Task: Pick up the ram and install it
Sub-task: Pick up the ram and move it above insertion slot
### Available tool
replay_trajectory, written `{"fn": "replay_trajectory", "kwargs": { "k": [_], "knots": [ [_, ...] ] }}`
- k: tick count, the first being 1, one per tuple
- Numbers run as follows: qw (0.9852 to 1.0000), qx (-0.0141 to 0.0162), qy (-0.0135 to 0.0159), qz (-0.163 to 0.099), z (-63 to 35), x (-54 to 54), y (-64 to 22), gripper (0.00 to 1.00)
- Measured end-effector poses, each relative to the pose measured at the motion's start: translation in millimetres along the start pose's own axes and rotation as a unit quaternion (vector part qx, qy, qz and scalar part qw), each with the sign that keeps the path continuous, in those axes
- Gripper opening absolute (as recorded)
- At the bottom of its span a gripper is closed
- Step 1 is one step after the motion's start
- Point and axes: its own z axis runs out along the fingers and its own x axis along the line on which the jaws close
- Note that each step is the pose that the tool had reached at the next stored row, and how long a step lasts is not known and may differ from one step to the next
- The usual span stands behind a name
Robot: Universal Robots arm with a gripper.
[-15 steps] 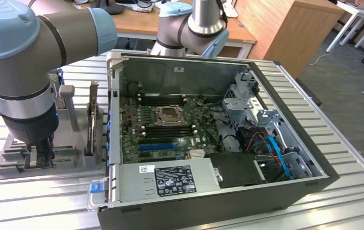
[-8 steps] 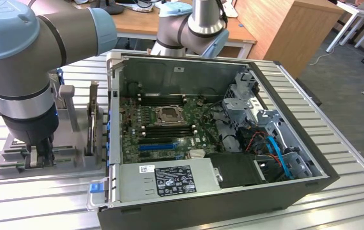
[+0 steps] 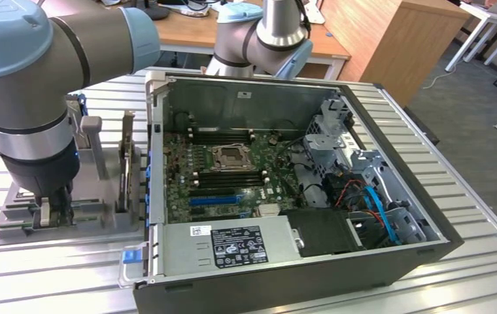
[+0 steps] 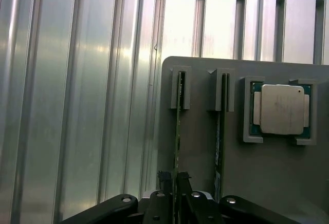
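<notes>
Plainly, in the wrist view, we see the gripper point(image 4: 175, 179) drawn narrow on the ram point(image 4: 178, 126). Its dark fingertips point(image 4: 164, 176) lie against both faces of the stick near its middle. The ram stands on its long edge and is seen edge-on, a thin green line. Its far end is seated in a small slotted bracket of the grey holder point(image 4: 200, 152).

Just beside it and parallel, a second memory stick point(image 4: 219, 142) stands in its own bracket. Past that, on the same holder, a processor point(image 4: 280, 108) lies flat in a cornered pocket with its metal lid up. The holder rests on the ribbed aluminium counter point(image 4: 92, 106).

In the exterior view, the gripper point(image 3: 52, 208) is down in the holder point(image 3: 100, 226), with the arm point(image 3: 31, 98) upright above it. The holder sits just beside the open computer case point(image 3: 274, 291), on the exterior view's left of it. The case lies on its side on the counter.

Inside we note:
- the motherboard point(image 3: 183, 190);
- the CPU socket point(image 3: 231, 157), flanked by long memory slots point(image 3: 227, 175);
- a blue expansion slot point(image 3: 214, 199);
- a labelled power supply point(image 3: 231, 245) by the near wall;
- blue cables point(image 3: 373, 203) toward the exterior view's right.

The ram is well apart from those memory slots.
</notes>
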Motion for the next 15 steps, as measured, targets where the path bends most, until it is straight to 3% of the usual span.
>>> {"fn": "replay_trajectory", "kwargs": {
  "k": [15],
  "knots": [
    [1.0000, -0.0001, 0.0001, 0.000, 1.1, 0.0, 0.0, 0.19]
  ]
}}
